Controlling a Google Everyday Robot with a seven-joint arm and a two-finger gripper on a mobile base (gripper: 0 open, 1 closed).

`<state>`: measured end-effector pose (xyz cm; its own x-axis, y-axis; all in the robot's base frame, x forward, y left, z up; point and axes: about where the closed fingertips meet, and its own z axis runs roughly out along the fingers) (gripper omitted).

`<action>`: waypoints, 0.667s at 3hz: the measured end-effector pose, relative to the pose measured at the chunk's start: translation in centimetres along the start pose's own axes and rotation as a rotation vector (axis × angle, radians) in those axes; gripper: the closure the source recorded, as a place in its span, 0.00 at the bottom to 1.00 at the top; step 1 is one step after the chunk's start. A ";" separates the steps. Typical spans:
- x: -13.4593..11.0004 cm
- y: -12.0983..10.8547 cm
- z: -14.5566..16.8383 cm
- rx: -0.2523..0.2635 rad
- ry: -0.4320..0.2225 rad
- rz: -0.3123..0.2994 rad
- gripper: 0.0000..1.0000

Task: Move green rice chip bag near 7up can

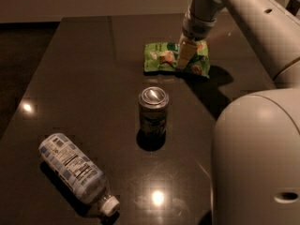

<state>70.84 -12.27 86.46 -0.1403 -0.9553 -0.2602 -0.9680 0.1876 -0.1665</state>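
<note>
Camera view: gripper [185, 61] planted on small flat bright-green rice chip bag [161, 58], far side of dark desk [79, 60]; whether it grips, cannot tell. Silver-topped green 7up can [153, 111] stands nearer, apart. Bag's move toward can apparently still undone.

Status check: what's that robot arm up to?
Gripper at green rice chip bag, far side of table. 7up can upright, nearer, apart from bag. Nothing between them; plastic bottle lies front left.
</note>
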 end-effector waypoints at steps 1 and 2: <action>0.0 0.3 -0.3 -0.008 -0.001 -0.018 0.64; -0.2 1.8 -2.2 -0.015 -0.023 -0.052 0.87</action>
<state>68.67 -12.22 88.32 -0.0850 -0.9581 -0.2736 -0.9770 0.1341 -0.1659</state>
